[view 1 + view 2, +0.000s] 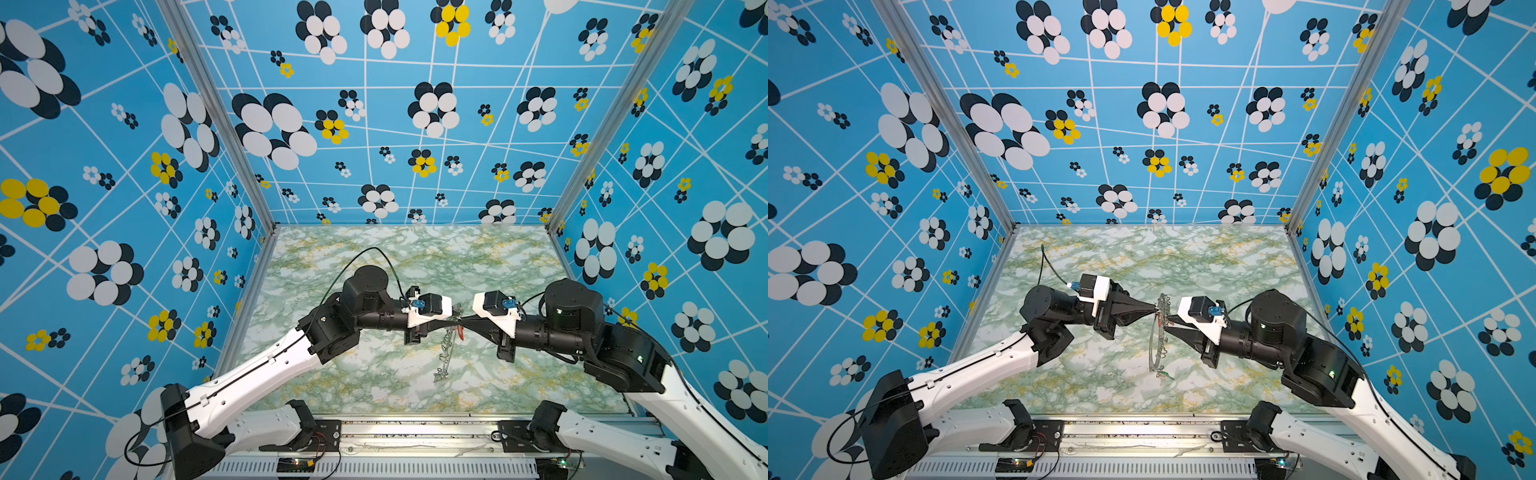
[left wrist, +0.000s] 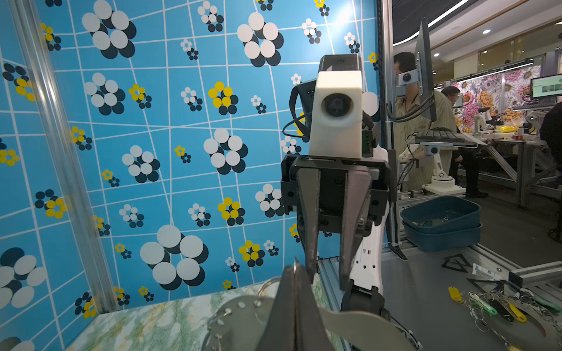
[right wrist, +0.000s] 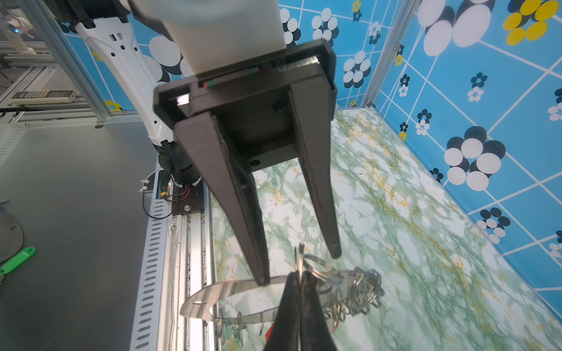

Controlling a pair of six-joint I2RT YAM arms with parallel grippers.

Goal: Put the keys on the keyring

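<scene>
Holding the keyring (image 3: pixel 234 288) steady over the middle of the surface (image 1: pixel 1225 257) with our left end effector (image 1: pixel 1154 310) clamped on it, we should nip one of its small rings (image 3: pixel 319 269) squarely with the right end effector (image 1: pixel 1166 328), whose closure we cannot tell.

Keyring (image 3: pixel 231 287): grey crescent plate fringed with silver rings, on edge over the mid-desk (image 1: pixel 374 257), edge-on in both top views. Red key (image 1: pixel 460 332) beside its far end.

The keyring (image 3: pixel 237 286) is over the table (image 1: pixel 374 257); left gripper (image 1: pixel 1155 308) at its left, right gripper (image 1: pixel 1165 322) at its right; keys (image 1: pixel 460 332) hang from it.
</scene>
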